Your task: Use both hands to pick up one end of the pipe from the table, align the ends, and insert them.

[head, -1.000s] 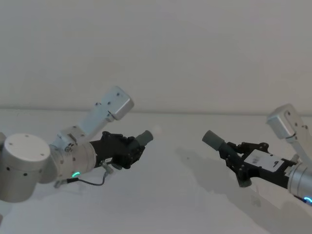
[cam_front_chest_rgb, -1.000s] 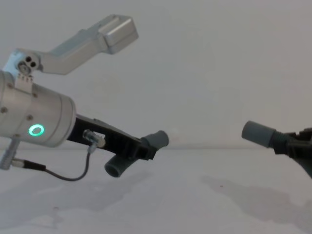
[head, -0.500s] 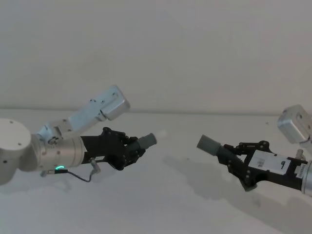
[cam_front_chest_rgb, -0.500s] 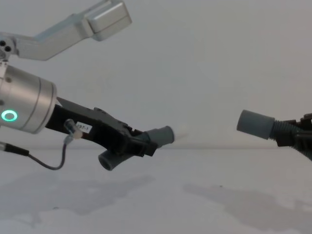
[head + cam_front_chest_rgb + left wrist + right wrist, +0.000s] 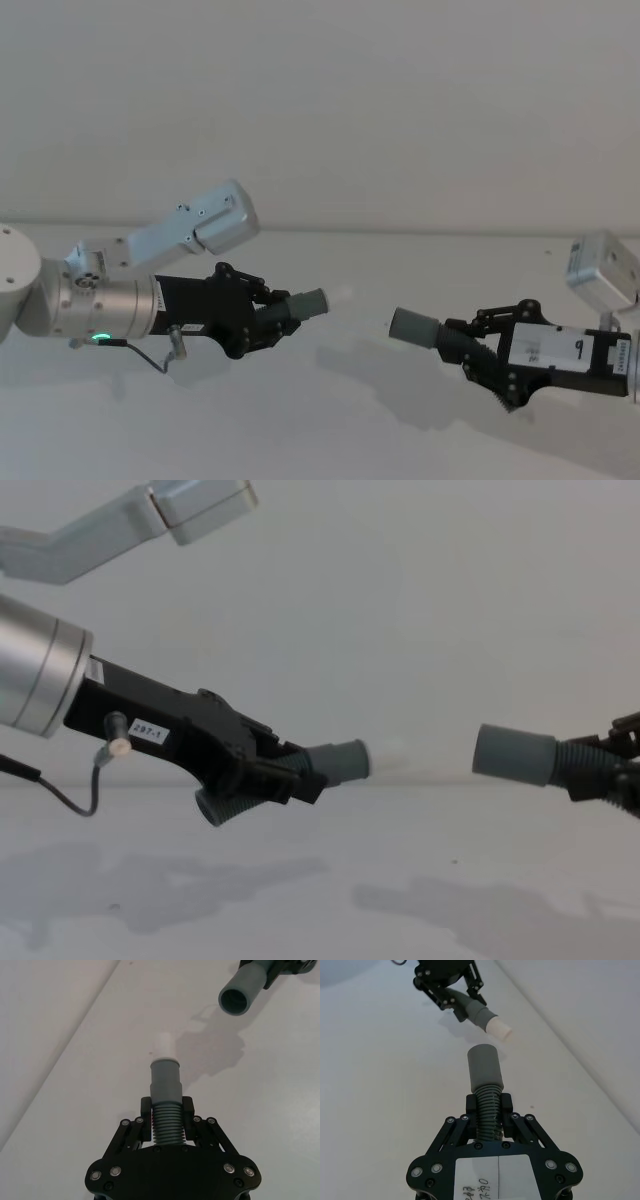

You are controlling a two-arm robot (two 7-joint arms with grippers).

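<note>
Both pieces of the pipe are held in the air above the table (image 5: 330, 430). My left gripper (image 5: 270, 316) (image 5: 166, 1110) (image 5: 288, 777) is shut on the ribbed body of one piece. Its grey cuff (image 5: 309, 302) (image 5: 165, 1080) (image 5: 338, 762) ends in a short white tip (image 5: 165, 1044) (image 5: 499, 1030) and points right. My right gripper (image 5: 472, 345) (image 5: 489, 1106) is shut on the ribbed body of the other piece. That piece's open cuff (image 5: 411, 325) (image 5: 484, 1066) (image 5: 513, 754) (image 5: 241, 991) points left. The two ends face each other, apart by about one cuff length.
A pale grey wall (image 5: 400, 120) rises behind the white table. Soft shadows of both arms lie on the table surface (image 5: 420, 900). The left arm's silver wrist (image 5: 105, 310) and its upper link (image 5: 205, 222) stand at the left, and the right arm's link (image 5: 605, 270) at the right.
Both arms have swung so the pipe pieces lie more level. The two cuffs have moved closer together and now point at each other.
</note>
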